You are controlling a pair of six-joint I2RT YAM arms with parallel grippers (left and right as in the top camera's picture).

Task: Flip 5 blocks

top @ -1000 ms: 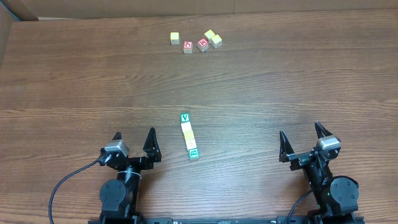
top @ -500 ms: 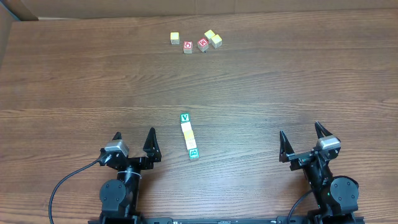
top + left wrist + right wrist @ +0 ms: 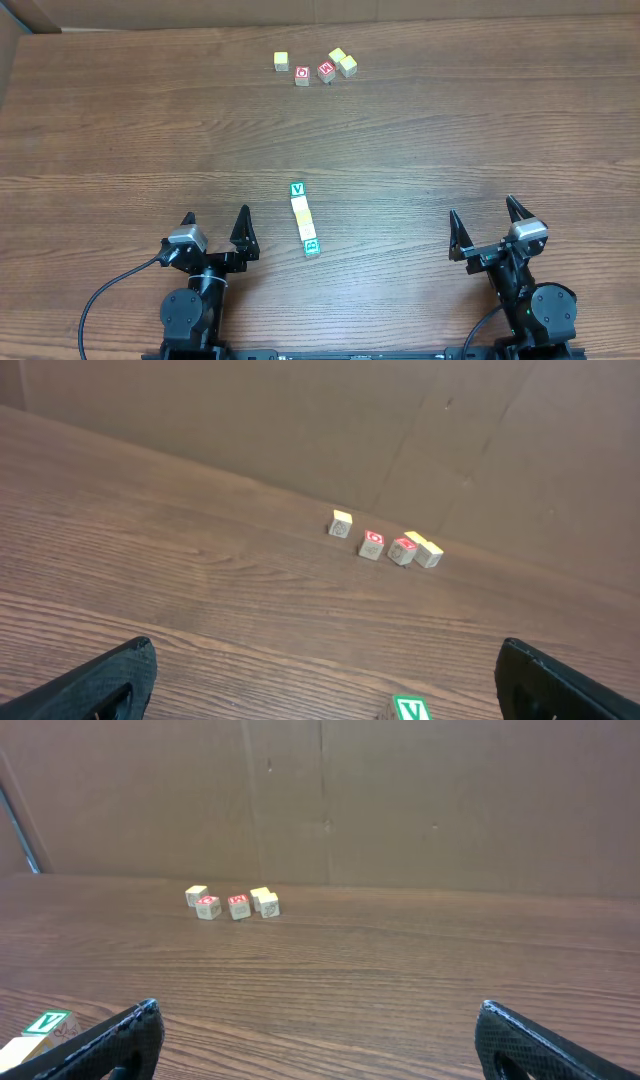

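Blocks (image 3: 303,218) lie in a short touching row on the table (image 3: 480,120), between our two claws: just to the right of the left claw (image 3: 215,213) and well to the left of the right claw (image 3: 482,207). We see the green V cube (image 3: 296,189) at the row's far end, slightly ahead of the fingertips. Both claws stand spread wide and grip nothing. A cluster of cubes (image 3: 314,66), two red-faced, sits far ahead of the left claw.
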